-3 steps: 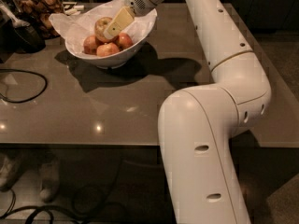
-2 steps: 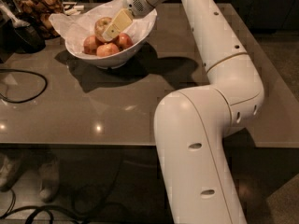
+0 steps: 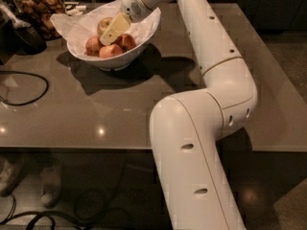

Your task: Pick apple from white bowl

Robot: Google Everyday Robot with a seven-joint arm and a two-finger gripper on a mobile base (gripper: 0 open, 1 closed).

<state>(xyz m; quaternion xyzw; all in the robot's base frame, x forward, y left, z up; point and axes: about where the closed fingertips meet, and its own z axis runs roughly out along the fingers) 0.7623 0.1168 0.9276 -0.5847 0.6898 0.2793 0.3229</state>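
- Finds the gripper [image 3: 115, 28] down inside the white bowl [image 3: 121, 60], at the end of the arm [image 3: 216, 56] that reaches in from the right.
- Touches the right flank of the apple [image 3: 102, 25] with its pale tip; cannot tell whether spread, pressed together or pinching the fruit.
- Puts the apple at the back of the bowl, resting on crinkled white paper [image 3: 72, 27] and not raised above its neighbours.
- Counts three smaller red apples [image 3: 110, 51] crowded just in front of it and below it, close to the gripper.
- Reads, as a judgement, as the approach done and contact made, with no hold yet.
- Leaves the main part undone: closing firmly on the apple, lifting it over the slanted rim, and carrying it away from the bowl.
- Calls for care not to drag the paper or nudge the small apples on the way up.
- Sets the bowl on the grey table [image 3: 96, 114], with a glass jar [image 3: 41, 4] just beyond, at the back left.
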